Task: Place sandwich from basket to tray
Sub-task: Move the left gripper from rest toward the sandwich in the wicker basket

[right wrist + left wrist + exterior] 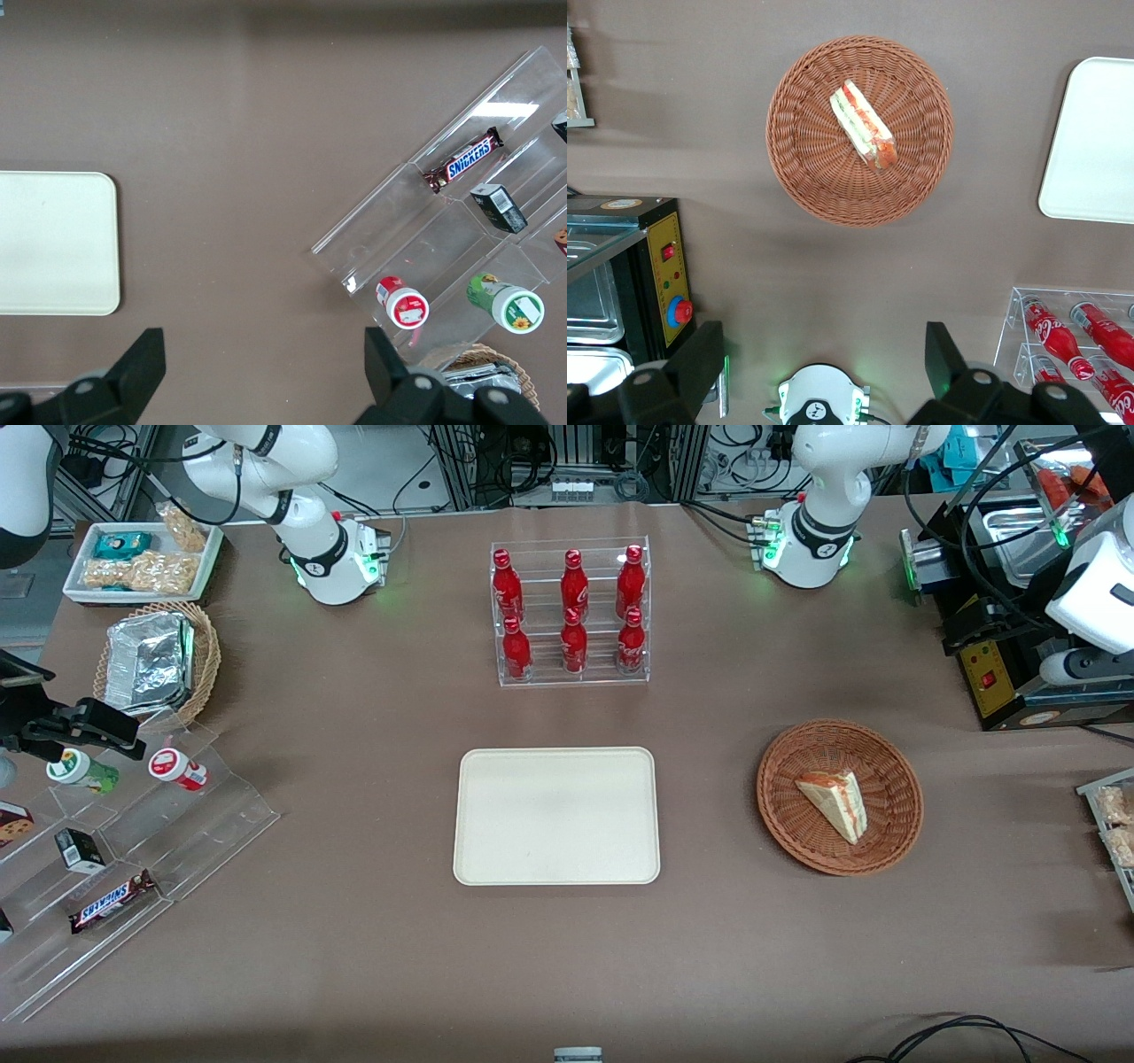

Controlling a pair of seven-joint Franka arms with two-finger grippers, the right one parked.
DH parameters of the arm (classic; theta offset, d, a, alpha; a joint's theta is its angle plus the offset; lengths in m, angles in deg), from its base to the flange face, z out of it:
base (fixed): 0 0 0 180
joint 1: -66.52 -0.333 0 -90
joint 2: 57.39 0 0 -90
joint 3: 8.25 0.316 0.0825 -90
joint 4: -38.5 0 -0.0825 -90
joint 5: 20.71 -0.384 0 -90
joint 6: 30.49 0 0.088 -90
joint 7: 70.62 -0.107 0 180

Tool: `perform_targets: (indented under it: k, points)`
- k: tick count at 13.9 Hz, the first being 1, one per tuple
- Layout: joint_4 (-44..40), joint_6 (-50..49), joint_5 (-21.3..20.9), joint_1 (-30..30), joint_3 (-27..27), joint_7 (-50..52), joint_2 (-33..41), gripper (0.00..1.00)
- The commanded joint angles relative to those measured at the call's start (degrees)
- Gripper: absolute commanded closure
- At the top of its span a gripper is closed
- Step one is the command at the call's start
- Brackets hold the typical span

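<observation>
The sandwich (pixel 835 804) (pixel 864 124), a pale wedge with orange-red and green layers, lies in the round reddish-brown wicker basket (pixel 788 779) (pixel 806 177). Beside the basket, toward the parked arm's end, the cream tray (pixel 556 815) (pixel 1099 142) lies flat with nothing on it. My gripper (pixel 824 354) hangs high over the table, farther from the front camera than the basket and well apart from it. It is open, its two dark fingers (pixel 700 363) spread wide with nothing between them. The arm's white wrist (pixel 1094 598) shows at the working arm's end.
A clear rack of red bottles (pixel 571 615) (pixel 1072 341) stands farther back than the tray. A black toaster oven (pixel 992 673) (pixel 660 274) sits near the working arm. Acrylic steps with snacks (pixel 133 841) and a tan basket with a foil pack (pixel 159 660) lie toward the parked arm's end.
</observation>
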Motion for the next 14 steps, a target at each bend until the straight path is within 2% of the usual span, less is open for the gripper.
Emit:
perform_targets:
  k: [1, 5, 7, 9, 11, 14]
  points:
    - [-0.91, -0.36, -0.2, -0.93, -0.7, -1.24, -0.56, 0.0]
    - [-0.82, -0.1, -0.46, -1.02, -0.62, -0.36, -1.34, 0.0]
    - [-0.73, -0.44, -4.57, -1.02, -0.53, 2.08, -4.5, 0.0]
    - [0.23, 0.25, -4.51, -1.02, -0.53, 3.93, -8.62, 0.0]
    - [4.25, 7.85, -4.24, -1.02, -0.44, 5.52, -10.4, 0.0]
    - [13.22, 21.75, -4.15, -0.84, -0.27, 18.49, -10.84, 0.0]
